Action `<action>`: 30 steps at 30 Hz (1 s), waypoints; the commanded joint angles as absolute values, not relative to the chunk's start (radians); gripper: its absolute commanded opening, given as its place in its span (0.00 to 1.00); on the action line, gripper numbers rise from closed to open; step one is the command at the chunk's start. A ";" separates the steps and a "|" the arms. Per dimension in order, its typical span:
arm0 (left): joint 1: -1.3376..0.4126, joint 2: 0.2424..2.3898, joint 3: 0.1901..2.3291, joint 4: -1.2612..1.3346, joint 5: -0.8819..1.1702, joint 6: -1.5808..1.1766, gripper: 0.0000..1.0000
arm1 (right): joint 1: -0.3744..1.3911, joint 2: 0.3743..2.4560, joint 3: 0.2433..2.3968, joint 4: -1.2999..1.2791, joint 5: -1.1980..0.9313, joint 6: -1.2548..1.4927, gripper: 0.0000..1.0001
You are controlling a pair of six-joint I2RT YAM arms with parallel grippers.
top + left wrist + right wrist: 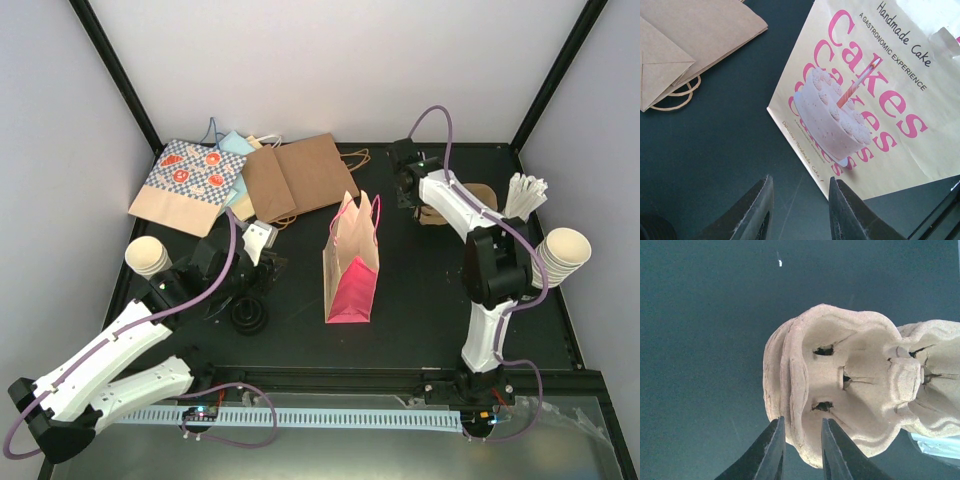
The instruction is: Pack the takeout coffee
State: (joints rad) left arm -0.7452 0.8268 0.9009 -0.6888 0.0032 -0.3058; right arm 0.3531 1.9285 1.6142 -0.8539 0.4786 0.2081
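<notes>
Top external view: a pink-and-cream cake bag (352, 270) stands upright at mid counter (430, 300), between the two arms. The left end effector (262, 240) sits just left of the bag. The left wrist view shows it released, fingers (757, 210) apart with only bare counter between them and the bag's printed face just ahead. The right end effector (802, 421) is at the rear right, at a moulded pulp cup carrier (850, 385). Its fingers stand narrowly either side of the carrier's rim; whether they pinch it or stand clear cannot be told. Lidless cream cup stacks lie at the left edge (148, 257) and right edge (563, 255). A dark round stack (249, 315) lies near the left arm. Flat brown bags (295, 178) and a patterned bag (185, 185) lie at rear left. Takeout coffee: its position cannot be told from any of these views.
</notes>
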 commanded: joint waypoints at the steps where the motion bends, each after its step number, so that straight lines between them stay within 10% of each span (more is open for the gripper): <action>1: -0.738 0.822 0.934 -0.696 0.003 -0.297 0.34 | 0.352 1.959 1.655 -0.846 0.506 0.219 0.24; 30: -0.738 0.838 0.945 -0.697 -0.006 -0.289 0.34 | 0.353 2.015 1.688 -0.864 0.581 0.218 0.25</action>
State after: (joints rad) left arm -0.7452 0.8284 0.9009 -0.6895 0.0025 -0.3054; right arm 0.3531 1.9984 1.6657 -0.8577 0.5484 0.2115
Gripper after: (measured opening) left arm 0.338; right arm 0.248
